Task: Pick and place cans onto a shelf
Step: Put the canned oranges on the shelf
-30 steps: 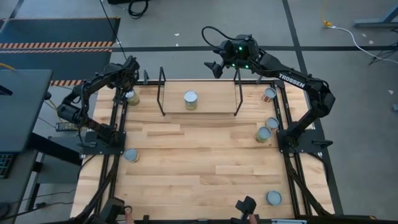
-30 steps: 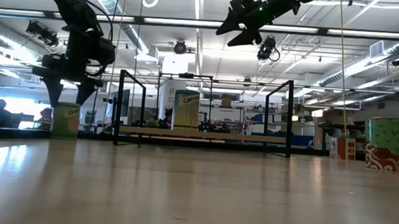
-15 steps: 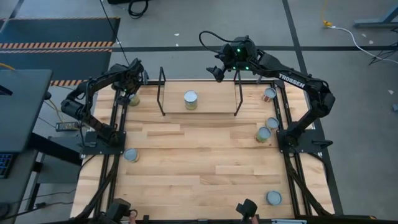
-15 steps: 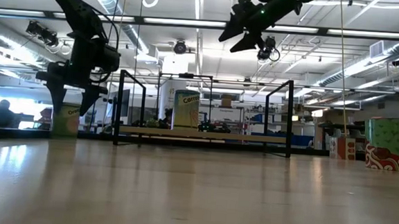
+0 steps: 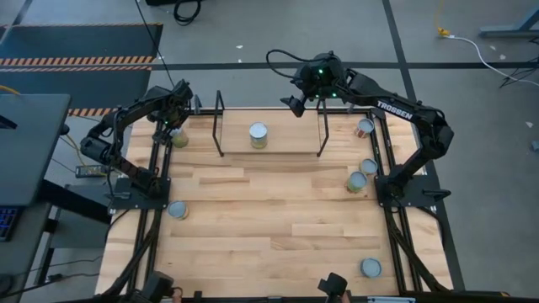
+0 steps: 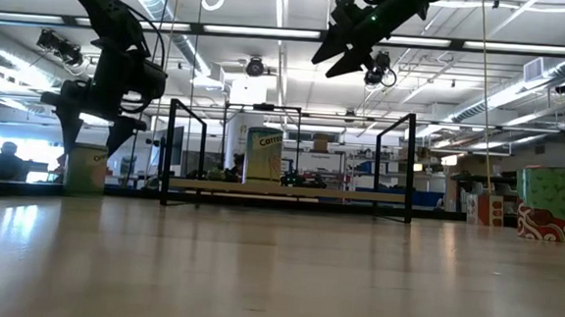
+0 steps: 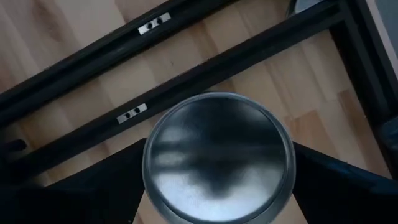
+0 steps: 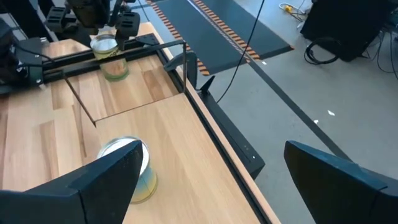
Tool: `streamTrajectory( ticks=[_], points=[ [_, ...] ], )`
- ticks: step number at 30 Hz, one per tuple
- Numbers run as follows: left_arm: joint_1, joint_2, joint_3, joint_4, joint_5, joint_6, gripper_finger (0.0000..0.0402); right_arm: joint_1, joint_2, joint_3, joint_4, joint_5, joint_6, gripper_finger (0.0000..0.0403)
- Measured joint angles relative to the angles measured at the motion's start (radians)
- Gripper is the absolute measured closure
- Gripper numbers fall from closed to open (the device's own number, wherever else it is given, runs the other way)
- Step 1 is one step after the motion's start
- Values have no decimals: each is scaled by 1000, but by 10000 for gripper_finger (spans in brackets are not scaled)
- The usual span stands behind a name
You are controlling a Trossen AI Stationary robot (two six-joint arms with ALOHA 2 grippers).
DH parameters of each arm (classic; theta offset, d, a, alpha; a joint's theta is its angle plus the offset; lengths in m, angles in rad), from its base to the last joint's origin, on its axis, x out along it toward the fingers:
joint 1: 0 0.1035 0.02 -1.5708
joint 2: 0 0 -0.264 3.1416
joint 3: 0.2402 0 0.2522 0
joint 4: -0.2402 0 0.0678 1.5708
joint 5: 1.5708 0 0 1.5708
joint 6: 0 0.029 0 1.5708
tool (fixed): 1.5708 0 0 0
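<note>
Left tool [image 5: 173, 126]: low over the far-left corner of the worktop [image 5: 269, 219], straight above a can [image 7: 217, 158]; fingers [image 7: 339, 186] spread wide on both sides of the can's lid, nothing held.
Can under the left tool: stands upright on the worktop, just left of the shelf [image 5: 269, 143]; whether the fingers touch it, I cannot tell.
Right tool [image 5: 296, 103]: high in the air beyond the far edge of the shelf, toward its right half; fingers [image 8: 93, 183] wide open and empty.
Shelf: at the far side of the worktop, near the middle; light board between two black end frames.
Can on shelf [image 5: 258, 135]: one, upright, near the middle of the board, a little to the left.
Far-right can [image 5: 364, 127]: at the far-right corner, standing upright as far as I can tell.
Right-edge cans [image 5: 362, 175]: two, close together, about halfway along the right edge.
Near-right can [image 5: 370, 268]: alone, upright.
Left-edge can [image 5: 177, 209]: by the left rail, well apart from the others.
</note>
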Motion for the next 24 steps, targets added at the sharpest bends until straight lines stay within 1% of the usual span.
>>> streamTrajectory(
  ticks=[4, 8, 15, 17, 21, 24],
  points=[
    [-7, 0, 0, -2, 8, -1, 49, -1, 0, 0, 0, 0, 2, 3],
    [5, 0, 0, -39, -4, -11, 49, -1, 0, 0, 0, 0, 2, 3],
    [21, 0, 0, -4, -7, -12, 50, -1, 0, 0, 1, 0, 2, 3],
    [20, 0, 0, -5, -14, -11, 56, -1, 0, 0, 1, 0, -2, 3],
    [9, 0, 1, -3, -23, 28, 86, -2, 0, 0, 4, 0, -10, 3],
    [-11, 0, 1, -3, -24, 41, 86, -2, 0, 0, 11, 10, -31, 3]
  ],
)
